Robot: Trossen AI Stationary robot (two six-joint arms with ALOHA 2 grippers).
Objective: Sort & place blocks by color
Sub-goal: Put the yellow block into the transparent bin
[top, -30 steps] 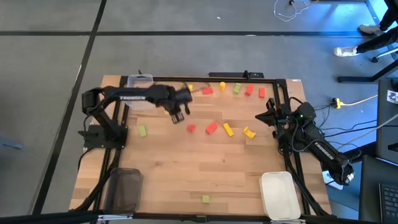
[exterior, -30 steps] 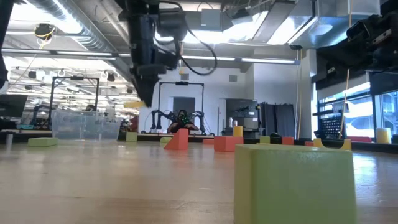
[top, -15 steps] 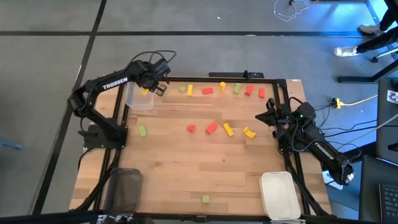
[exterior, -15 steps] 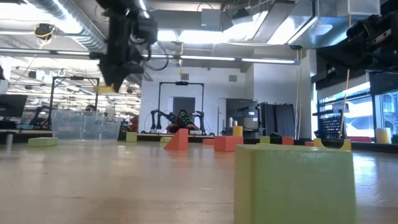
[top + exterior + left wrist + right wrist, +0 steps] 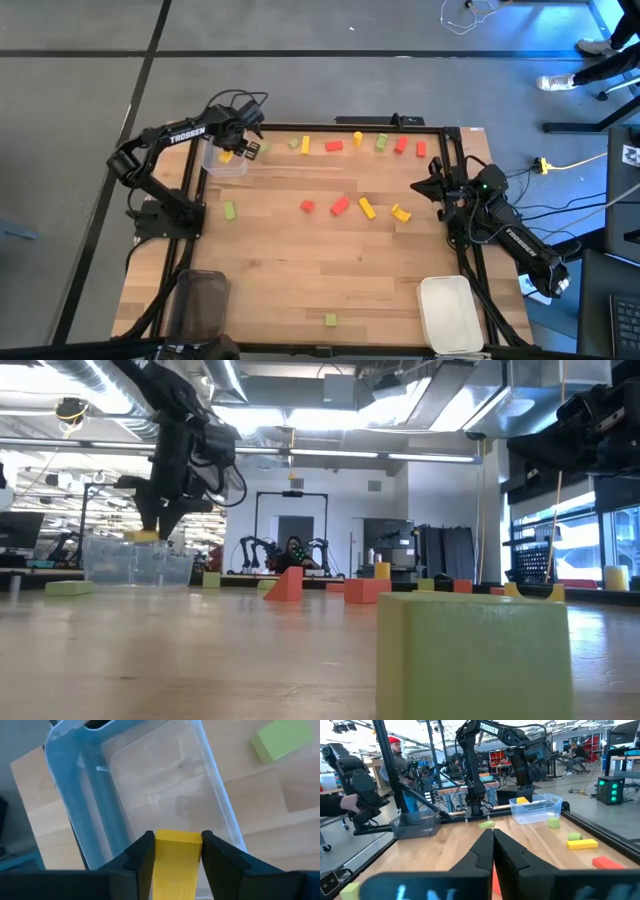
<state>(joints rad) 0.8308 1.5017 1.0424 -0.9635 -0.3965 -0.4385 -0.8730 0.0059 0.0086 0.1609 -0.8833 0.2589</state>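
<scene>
The left gripper (image 5: 229, 152) hangs over the clear tray (image 5: 224, 163) at the far left corner of the wooden table (image 5: 320, 270), its two dark fingers (image 5: 142, 857) clamped on either side of a yellow block (image 5: 175, 860). Seen from the left wrist, the block sits between the fingers directly above the tray's open inside, and the low view shows it just above the tray's rim. A light green block (image 5: 281, 739) lies on the wood just beside the tray. The other blocks are spread over the far half of the table: a row near the far edge with two yellow ones (image 5: 305, 146), three red ones and two green ones; a looser group near the middle with a small red one (image 5: 307, 206), a larger red one (image 5: 340, 205) and two yellow ones (image 5: 367, 208); a green one (image 5: 229, 210) alone toward the left side; and one more green block (image 5: 331, 319) alone near the front edge. A dark tray (image 5: 200, 305) sits at the front left corner and a white tray (image 5: 450, 312) at the front right. The right gripper (image 5: 492, 845) waits at the right edge of the table, its fingers pressed together and holding nothing.
</scene>
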